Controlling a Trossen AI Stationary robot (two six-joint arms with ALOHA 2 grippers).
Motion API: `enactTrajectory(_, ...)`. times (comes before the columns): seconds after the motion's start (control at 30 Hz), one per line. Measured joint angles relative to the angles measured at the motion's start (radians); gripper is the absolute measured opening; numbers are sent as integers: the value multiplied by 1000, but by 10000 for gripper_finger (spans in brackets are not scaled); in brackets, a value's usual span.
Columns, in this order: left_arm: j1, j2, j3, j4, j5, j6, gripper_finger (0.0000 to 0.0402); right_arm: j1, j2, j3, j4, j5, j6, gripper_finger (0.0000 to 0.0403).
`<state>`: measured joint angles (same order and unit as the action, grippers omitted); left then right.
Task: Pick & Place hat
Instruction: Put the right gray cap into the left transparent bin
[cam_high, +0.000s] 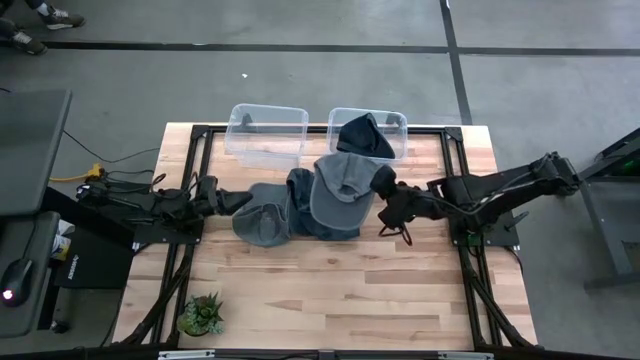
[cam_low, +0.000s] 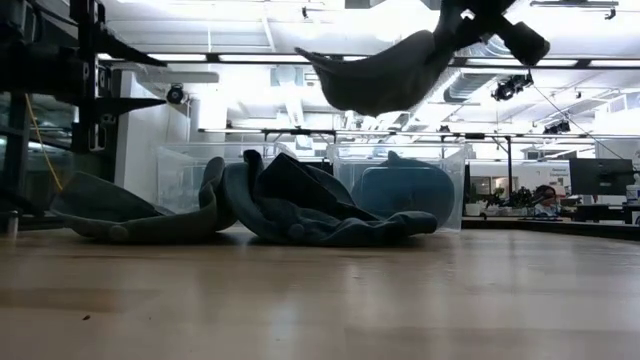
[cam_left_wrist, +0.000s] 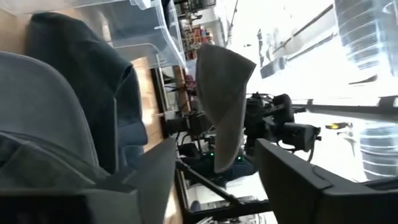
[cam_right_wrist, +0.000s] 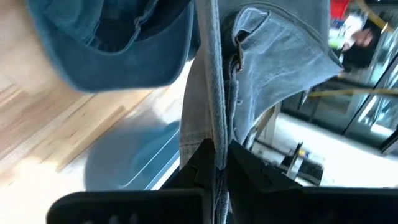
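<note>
High view: a grey-blue denim cap (cam_high: 338, 190) is held aloft by the right gripper (cam_high: 383, 203), pinched thin at its edge above the pile near the clear plastic bin (cam_high: 395, 125), so slippage is risked; the left gripper (cam_high: 232, 201) is partly open in the air by another grey denim cap (cam_high: 262, 222).

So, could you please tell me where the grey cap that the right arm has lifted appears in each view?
High view: the lifted grey denim cap sits at centre, held by the right pincer.
Low view: it hangs at top centre.
Left wrist view: mid-frame, seen edge-on.
Right wrist view: fills the centre, strap pinched.
Shared landmark: the clear plastic bin holding a dark cap.
</note>
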<state>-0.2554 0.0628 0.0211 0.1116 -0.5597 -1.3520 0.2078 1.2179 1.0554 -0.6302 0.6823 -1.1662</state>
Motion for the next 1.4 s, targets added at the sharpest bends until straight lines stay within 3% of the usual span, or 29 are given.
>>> enactTrajectory(0.13,0,16,11,-13,-31,-11,254,-23,0,0,77,-66,-97,13)
enactTrajectory(0.5,0,194,75,0,-76,-113,257,-78,60,0,176,-247,-259,13)
enactTrajectory(0.8,0,368,143,1,-78,-276,257,-78,162,0,270,-272,-395,13)
enactTrajectory(1.0,0,500,220,0,-74,-300,257,-78,231,-1,313,-285,-415,13)
enactTrajectory(1.4,1,786,357,-3,23,-381,257,-77,266,-1,370,-323,-459,13)
